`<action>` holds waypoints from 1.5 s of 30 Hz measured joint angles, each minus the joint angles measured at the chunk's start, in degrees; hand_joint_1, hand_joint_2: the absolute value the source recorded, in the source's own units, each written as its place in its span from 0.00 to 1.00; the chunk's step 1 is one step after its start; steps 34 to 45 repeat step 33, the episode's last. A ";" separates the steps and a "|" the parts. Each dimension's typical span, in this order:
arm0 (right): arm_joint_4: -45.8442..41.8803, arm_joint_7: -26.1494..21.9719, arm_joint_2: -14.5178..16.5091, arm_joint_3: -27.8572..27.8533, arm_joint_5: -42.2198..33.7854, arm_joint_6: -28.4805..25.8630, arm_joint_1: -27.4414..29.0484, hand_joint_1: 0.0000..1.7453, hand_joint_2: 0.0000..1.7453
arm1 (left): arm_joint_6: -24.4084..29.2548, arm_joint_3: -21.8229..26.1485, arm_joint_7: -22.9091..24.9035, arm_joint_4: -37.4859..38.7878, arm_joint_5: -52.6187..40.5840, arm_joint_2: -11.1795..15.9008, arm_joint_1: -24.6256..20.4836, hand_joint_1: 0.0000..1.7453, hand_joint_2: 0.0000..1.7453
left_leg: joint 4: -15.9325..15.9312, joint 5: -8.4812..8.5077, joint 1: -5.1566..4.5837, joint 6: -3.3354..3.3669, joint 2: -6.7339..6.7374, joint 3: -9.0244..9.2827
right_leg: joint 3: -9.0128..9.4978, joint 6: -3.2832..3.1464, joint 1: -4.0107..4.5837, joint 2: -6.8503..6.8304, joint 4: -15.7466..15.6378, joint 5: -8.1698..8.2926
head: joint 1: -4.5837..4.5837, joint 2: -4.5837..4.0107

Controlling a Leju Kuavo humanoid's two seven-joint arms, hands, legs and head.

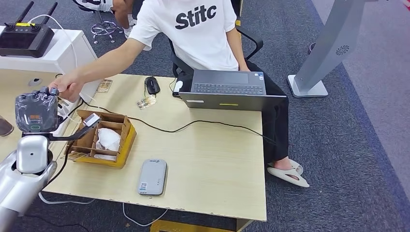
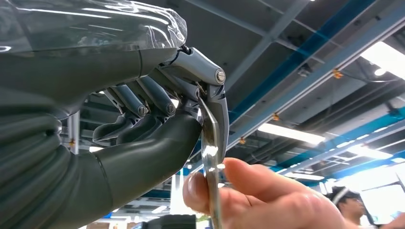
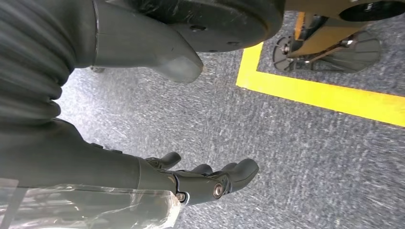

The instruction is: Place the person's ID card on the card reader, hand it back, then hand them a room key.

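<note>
My left hand (image 1: 42, 102) is raised beyond the table's left edge, and the person's hand (image 1: 67, 89) reaches across and meets it. In the left wrist view my left hand (image 2: 157, 109) pinches a thin card (image 2: 210, 157), seen edge-on, between thumb and finger. The person's fingers (image 2: 258, 191) grip the same card lower down. I cannot tell which card it is. The grey card reader (image 1: 152, 177) lies flat near the table's front edge with nothing on it. My right hand (image 3: 191, 183) hangs over the carpet, fingers apart, holding nothing.
A cardboard box (image 1: 126, 140) with compartments sits at the table's left, white paper inside. An open laptop (image 1: 227, 89), a black mouse (image 1: 152, 85) and two small cards (image 1: 146, 102) lie at the far side. A black cable crosses the table (image 1: 208, 154).
</note>
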 joint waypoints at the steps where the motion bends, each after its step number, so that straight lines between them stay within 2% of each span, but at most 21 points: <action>1: 0.01 0.21 -0.03 0.06 0.02 -0.03 0.01 0.00 1.00 | 0.29 -1.06 0.02 1.27 0.00 -0.48 -0.83 1.00 1.00 | 0.00 0.00 0.00 0.00 0.01 0.00 | 0.00 0.00 0.00 0.01 0.00 0.00 | 0.00 0.00; 4: 0.02 0.56 -0.10 0.21 0.13 -0.15 0.03 0.00 1.00 | 0.68 -3.50 0.05 4.13 0.00 -1.88 -2.73 1.00 1.00 | 0.01 -0.01 0.00 0.00 0.09 -0.01 | -0.05 0.00 0.00 0.11 0.00 0.01 | -0.01 0.00; 8: 0.02 0.41 -0.16 0.41 0.17 -0.26 0.07 0.00 1.00 | 1.24 -4.76 0.25 6.33 0.00 -4.23 -4.70 0.00 1.00 | 0.02 -0.01 0.01 0.00 0.10 -0.03 | -0.09 -0.01 0.00 0.13 0.00 0.01 | -0.02 0.00; 16: 0.02 -1.48 -0.19 0.99 0.17 -0.07 0.14 0.00 1.00 | 4.30 -4.84 0.48 7.51 0.00 -8.05 -6.36 0.00 1.00 | 0.01 -0.01 0.01 0.00 0.10 -0.04 | -0.08 -0.01 0.00 0.13 0.00 0.01 | -0.01 0.00; 21: 0.02 -1.56 -0.22 1.13 -0.14 -0.20 0.17 0.00 1.00 | 7.15 -3.07 -4.31 5.88 0.04 -9.54 -5.36 0.00 1.00 | 0.01 -0.01 0.00 0.00 0.09 -0.03 | -0.07 -0.01 0.00 0.11 0.00 0.01 | -0.03 0.00; 23: 0.02 -1.23 -0.22 1.12 -0.53 -0.36 0.18 0.00 1.00 | 7.67 -0.10 -8.48 2.63 1.03 -10.78 -3.45 0.00 1.00 | 0.01 -0.01 -0.01 0.00 0.10 -0.03 | -0.07 -0.01 -0.01 0.13 0.00 0.01 | -0.05 0.00; 27: 0.02 -0.84 -0.22 1.09 -1.88 -0.96 0.34 0.00 1.00 | 8.39 7.54 -20.52 -8.84 9.10 -14.10 3.54 0.00 1.00 | 0.01 -0.06 -0.06 0.04 0.21 -0.05 | -0.09 0.00 -0.05 0.22 -0.01 0.01 | -0.03 0.00; 30: 0.04 -0.84 -0.22 1.01 -2.83 -1.35 0.50 0.00 1.00 | 8.68 14.12 -28.55 -20.34 15.02 -17.48 10.83 0.00 1.00 | 0.00 -0.19 -0.09 0.09 0.40 -0.03 | -0.09 0.02 -0.08 0.39 -0.02 -0.02 | -0.03 0.00; 32: 0.06 -1.04 -0.22 0.76 -3.63 -1.85 0.77 0.00 1.00 | 8.73 19.92 -36.55 -29.07 19.45 -21.24 17.50 0.00 1.00 | -0.01 -0.26 -0.10 0.11 0.54 -0.01 | -0.11 0.04 -0.10 0.49 -0.03 -0.06 | -0.08 0.00; 33: 0.07 -1.11 -0.22 0.69 -3.86 -2.00 0.86 0.00 1.00 | 8.74 21.37 -38.89 -31.27 20.67 -22.28 19.26 0.00 1.00 | -0.01 -0.28 -0.10 0.11 0.56 -0.01 | -0.12 0.04 -0.10 0.50 -0.03 -0.07 | -0.10 0.00; 45: 0.07 -1.11 -0.22 0.69 -3.86 -2.00 0.86 0.00 1.00 | 8.74 21.37 -38.89 -31.27 20.67 -22.28 19.26 0.00 1.00 | -0.01 -0.28 -0.10 0.11 0.56 -0.01 | -0.12 0.04 -0.10 0.50 -0.03 -0.07 | -0.10 0.00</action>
